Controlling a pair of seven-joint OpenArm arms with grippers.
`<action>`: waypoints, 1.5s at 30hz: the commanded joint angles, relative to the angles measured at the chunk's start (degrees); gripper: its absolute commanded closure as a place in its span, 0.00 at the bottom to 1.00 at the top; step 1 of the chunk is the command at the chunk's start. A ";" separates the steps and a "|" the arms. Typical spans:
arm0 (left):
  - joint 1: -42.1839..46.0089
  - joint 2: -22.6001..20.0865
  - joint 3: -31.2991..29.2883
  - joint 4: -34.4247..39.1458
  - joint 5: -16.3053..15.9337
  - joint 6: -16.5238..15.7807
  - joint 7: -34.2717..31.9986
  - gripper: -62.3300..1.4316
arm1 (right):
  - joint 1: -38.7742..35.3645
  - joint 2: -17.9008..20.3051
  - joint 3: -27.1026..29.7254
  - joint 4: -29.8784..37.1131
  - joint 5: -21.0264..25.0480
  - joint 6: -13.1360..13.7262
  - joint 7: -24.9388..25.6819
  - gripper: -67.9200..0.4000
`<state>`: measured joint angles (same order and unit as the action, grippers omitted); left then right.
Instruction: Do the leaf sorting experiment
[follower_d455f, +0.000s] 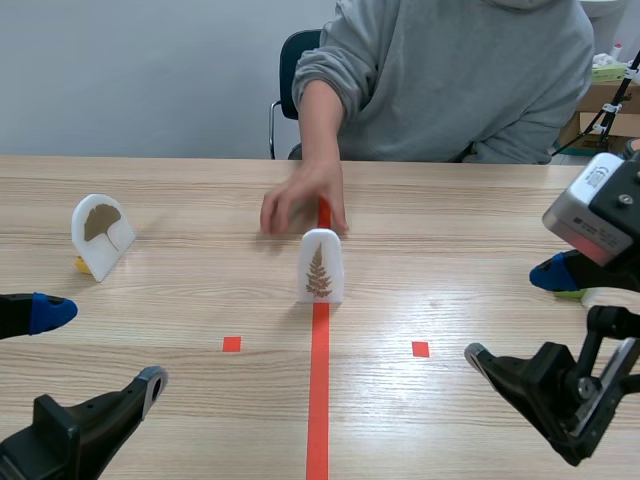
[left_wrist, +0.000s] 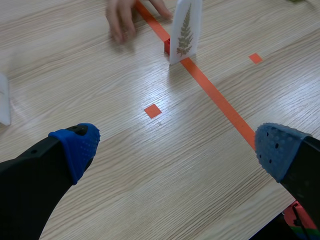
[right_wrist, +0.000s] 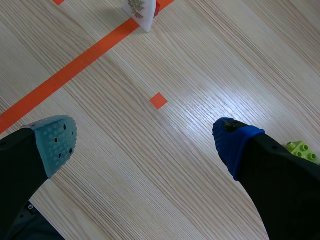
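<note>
Standing upright on the orange-red centre line, the white fern card (follower_d455f: 320, 265) faced you in the scene view, with a small red base (left_wrist: 167, 46) showing at its foot in the left wrist view. Just behind it the person's hand (follower_d455f: 303, 197) was moving just above the wooden table (follower_d455f: 450, 210), fingers curled down toward the surface and gripping nothing; whether it touched the card could not be told. A second white card, the ginkgo card (follower_d455f: 102, 235), stood well apart toward your left side, turned at an angle, with a yellow piece (follower_d455f: 80, 265) at its foot. Your left gripper (follower_d455f: 98, 348) hung low at the near left, its fingers spread wide with only bare table between the pads (left_wrist: 80, 145); the fern card stood ahead of it, beyond a tape square. Your right gripper (follower_d455f: 518, 313) was likewise spread apart and held nothing at the near right, with the fern card far ahead of it. A green toy brick (right_wrist: 301, 150) lay just beside its blue-padded finger.
</note>
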<state>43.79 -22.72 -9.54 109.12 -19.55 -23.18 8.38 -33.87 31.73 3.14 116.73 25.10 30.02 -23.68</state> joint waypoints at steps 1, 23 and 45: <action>-0.17 0.13 -0.28 0.42 -0.37 -0.15 -0.83 0.00 | 0.55 0.00 0.44 0.26 -0.02 -0.20 0.46 0.18; -0.17 0.13 -0.28 0.42 -0.37 -0.15 -0.85 0.00 | 0.55 0.00 0.44 0.26 -3.30 -0.20 0.46 0.18; -0.17 0.13 -0.28 0.42 -0.37 -0.15 -0.83 0.00 | 0.55 0.00 0.44 0.26 -3.30 -0.37 0.44 0.18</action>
<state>43.79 -22.72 -9.54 109.12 -19.55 -23.18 8.38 -33.87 31.73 3.14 116.73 21.87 30.02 -23.68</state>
